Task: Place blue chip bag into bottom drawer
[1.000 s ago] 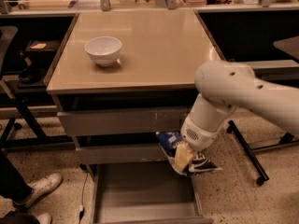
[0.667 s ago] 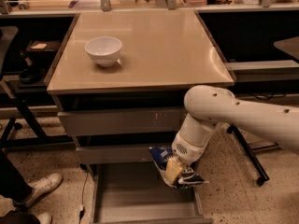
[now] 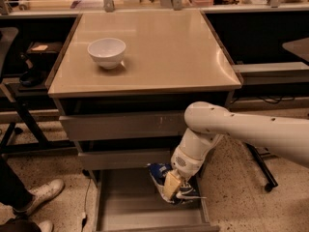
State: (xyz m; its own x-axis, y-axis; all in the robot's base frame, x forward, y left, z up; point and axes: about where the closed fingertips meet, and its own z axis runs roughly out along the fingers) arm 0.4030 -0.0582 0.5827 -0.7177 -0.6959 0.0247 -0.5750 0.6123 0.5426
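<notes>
The blue chip bag (image 3: 161, 175) is dark blue with white lettering and sits in my gripper (image 3: 172, 187), low over the right part of the bottom drawer (image 3: 125, 202). That drawer is pulled out below the two closed grey drawers, and its flat grey floor shows. My white arm (image 3: 241, 129) reaches in from the right and bends down to the bag. The gripper is shut on the bag, which sticks out to the left and below the cream-coloured fingers (image 3: 170, 183).
A white bowl (image 3: 106, 52) stands on the tan tabletop (image 3: 159, 47) at the left. A person's white shoe (image 3: 41, 195) is on the floor at the lower left. A dark chair base (image 3: 263, 170) stands at the right. Cluttered benches run behind.
The arm has moved left and down with the bag, from in front of the drawer fronts to low over the open bottom drawer.
</notes>
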